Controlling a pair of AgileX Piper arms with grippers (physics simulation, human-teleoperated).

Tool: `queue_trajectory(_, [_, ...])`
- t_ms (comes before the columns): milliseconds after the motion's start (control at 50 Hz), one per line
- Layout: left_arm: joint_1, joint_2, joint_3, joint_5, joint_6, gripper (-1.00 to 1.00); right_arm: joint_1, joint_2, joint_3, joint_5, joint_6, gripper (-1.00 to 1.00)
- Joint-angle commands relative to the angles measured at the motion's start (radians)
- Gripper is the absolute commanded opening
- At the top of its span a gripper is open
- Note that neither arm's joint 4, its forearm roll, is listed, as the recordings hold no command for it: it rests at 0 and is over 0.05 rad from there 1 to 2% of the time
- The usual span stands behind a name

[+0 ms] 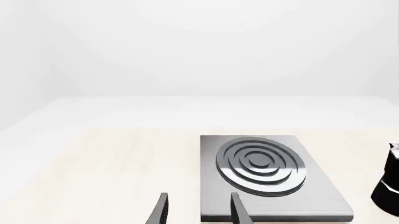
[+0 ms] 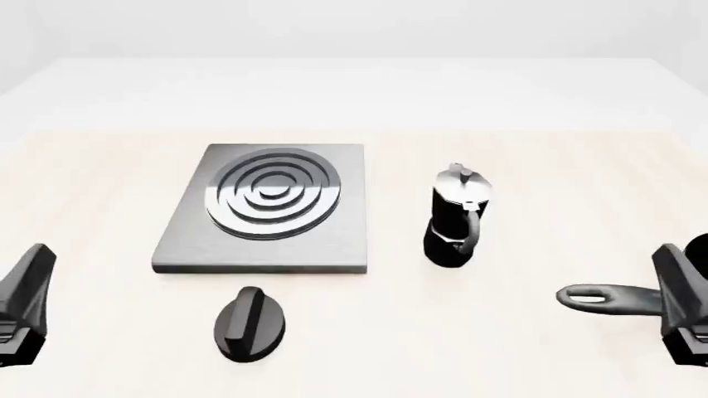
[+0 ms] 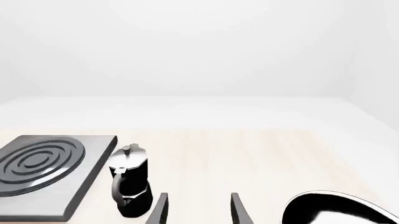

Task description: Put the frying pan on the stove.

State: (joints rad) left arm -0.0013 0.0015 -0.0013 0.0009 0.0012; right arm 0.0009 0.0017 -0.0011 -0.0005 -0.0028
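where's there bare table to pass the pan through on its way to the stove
Bare table shows between the moka pot and the frying pan handle, and along the near edge right of the black knob. The far strip behind the stove is bare too. It is tighter where the moka pot stands close by the stove's right edge. The stove top carries nothing.

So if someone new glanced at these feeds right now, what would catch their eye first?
Probably the flat square grey stove with raised silver rings, left of centre on the pale table, nothing on it. Next, the black-and-silver moka pot standing upright to its right. The glossy black frying pan sits at the far right edge, its long dark grey handle pointing toward the middle, beside the right gripper.
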Motion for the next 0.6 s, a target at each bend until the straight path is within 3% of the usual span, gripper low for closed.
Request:
queue_trajectory(20, [-0.006,0.004,-0.002,0.003,0.008,1.0,-0.001,0.005,-0.003,-0.001,-0.005,1.0])
queue_trajectory(420, [-0.013,0.002,0.0,0.011,0.04,1.0,-0.002,0.0,-0.016,0.021,0.0,1.0])
queue_trajectory(600, [-0.027,0.0,-0.001,0.006,0.032,1.0,0.012,-0.001,-0.1,0.091,-0.009,1.0])
